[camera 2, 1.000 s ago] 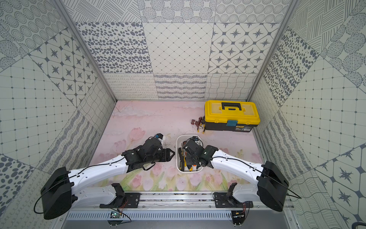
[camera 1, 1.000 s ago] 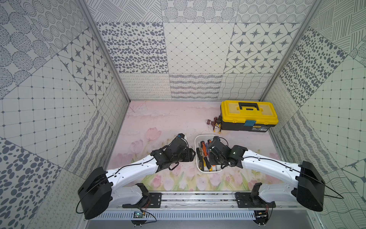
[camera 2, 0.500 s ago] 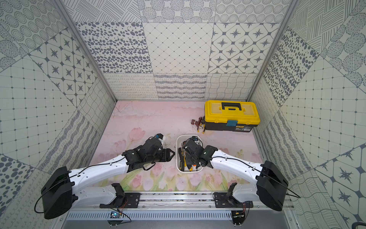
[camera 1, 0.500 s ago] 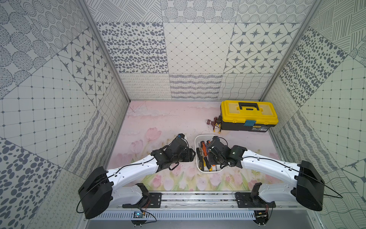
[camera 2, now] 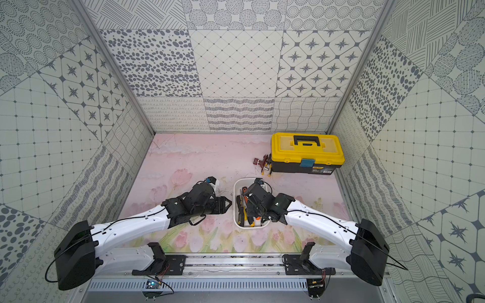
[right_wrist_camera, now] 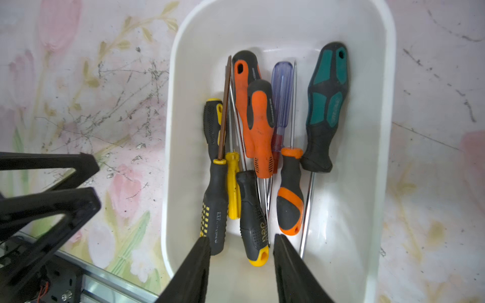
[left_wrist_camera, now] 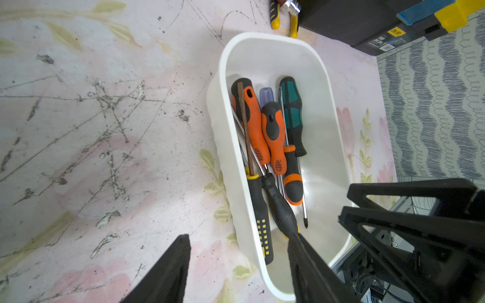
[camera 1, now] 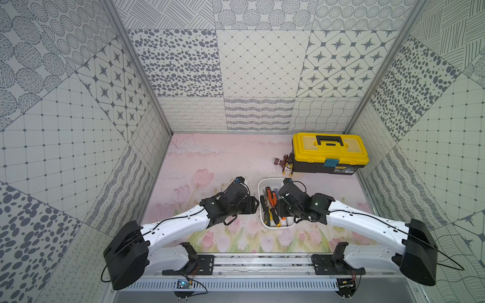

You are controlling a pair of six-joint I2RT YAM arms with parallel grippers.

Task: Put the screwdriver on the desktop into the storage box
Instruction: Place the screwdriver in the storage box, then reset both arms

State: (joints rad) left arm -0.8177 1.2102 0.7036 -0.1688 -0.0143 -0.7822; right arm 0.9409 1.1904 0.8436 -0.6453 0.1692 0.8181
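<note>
Several screwdrivers [right_wrist_camera: 258,126] in storage box [right_wrist_camera: 354,215]; right tool [right_wrist_camera: 242,239] released above, left tool [left_wrist_camera: 238,236] released beside; toolbox [camera 1: 329,149] behind.

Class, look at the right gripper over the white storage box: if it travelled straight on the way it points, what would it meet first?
Probably the black, yellow-capped screwdriver in the storage box, lying right ahead of the open right gripper; depth is unclear.
</note>
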